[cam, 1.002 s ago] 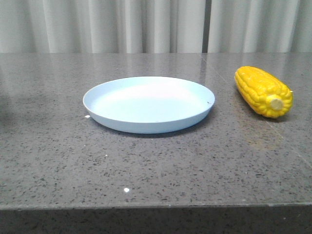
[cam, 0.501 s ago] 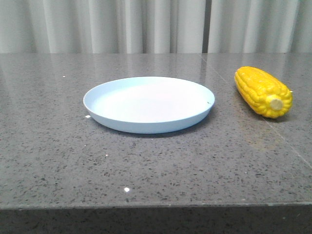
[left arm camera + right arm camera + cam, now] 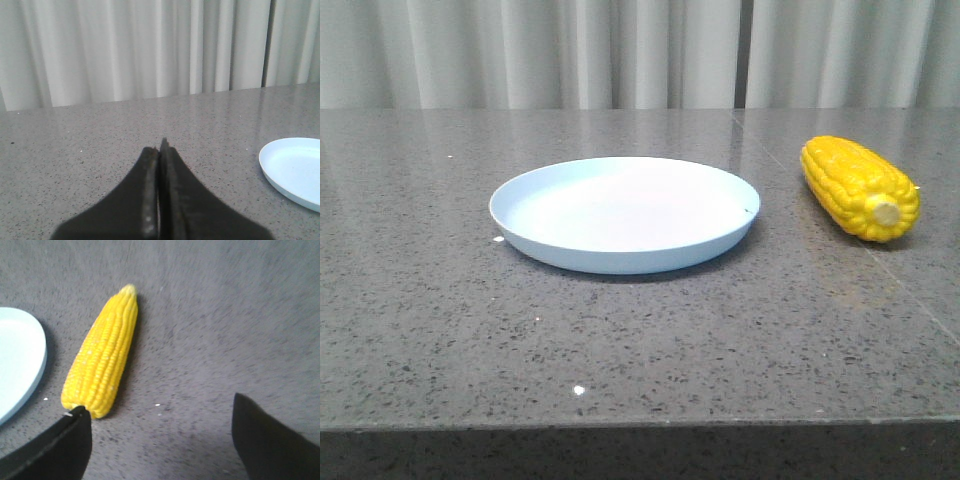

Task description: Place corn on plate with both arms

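While the corn lies beside the plate, the right claw gapes wide above it; the left claw is pressed closed.

front view: bright, even, diffuse light, sharp focus. soft short shadow under the plate rim and beside the corn. polished bench shows faint pale reflections of the curtain at the far side. plate interior near blown out, little tonal detail. left wrist view: slightly soft, low contrast, left gripper fingers dark and underexposed. right wrist view: bench texture smeared by blur, worst at the upper edges; corn fairly crisp, right gripper fingers black silhouettes.
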Robot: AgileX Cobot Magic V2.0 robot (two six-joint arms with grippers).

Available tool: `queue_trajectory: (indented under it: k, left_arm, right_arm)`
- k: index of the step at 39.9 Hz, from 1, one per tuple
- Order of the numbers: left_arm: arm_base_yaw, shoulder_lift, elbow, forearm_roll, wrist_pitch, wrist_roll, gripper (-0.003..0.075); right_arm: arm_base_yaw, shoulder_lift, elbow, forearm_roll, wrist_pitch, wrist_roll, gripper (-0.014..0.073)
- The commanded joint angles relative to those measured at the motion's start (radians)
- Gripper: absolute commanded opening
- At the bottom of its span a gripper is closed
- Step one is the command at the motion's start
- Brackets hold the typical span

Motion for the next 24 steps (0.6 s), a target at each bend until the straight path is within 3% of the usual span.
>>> queue_trajectory:
  k: [1,14,21,24]
  left_arm:
    - [0.001,0.006,-0.025,0.000,-0.082,-0.001,-0.0020]
    - [0.001,0.006,-0.025,0.000,-0.082,-0.001,-0.0020]
    - [0.001,0.006,-0.025,0.000,-0.082,-0.001,-0.0020]
    - [0.001,0.006,-0.025,0.000,-0.082,-0.001,-0.0020]
  right_arm:
    - [0.010,0.147,-0.103,0.102,-0.033,-0.007,0.0601]
    - [0.131,0.595,-0.348,0.183,0.001,-0.007,0.0601]
    - [0.132,0.703,-0.403,0.200,0.020,-0.007,0.0598]
    - [0.132,0.705,-0.403,0.200,0.018,-0.007,0.0551]
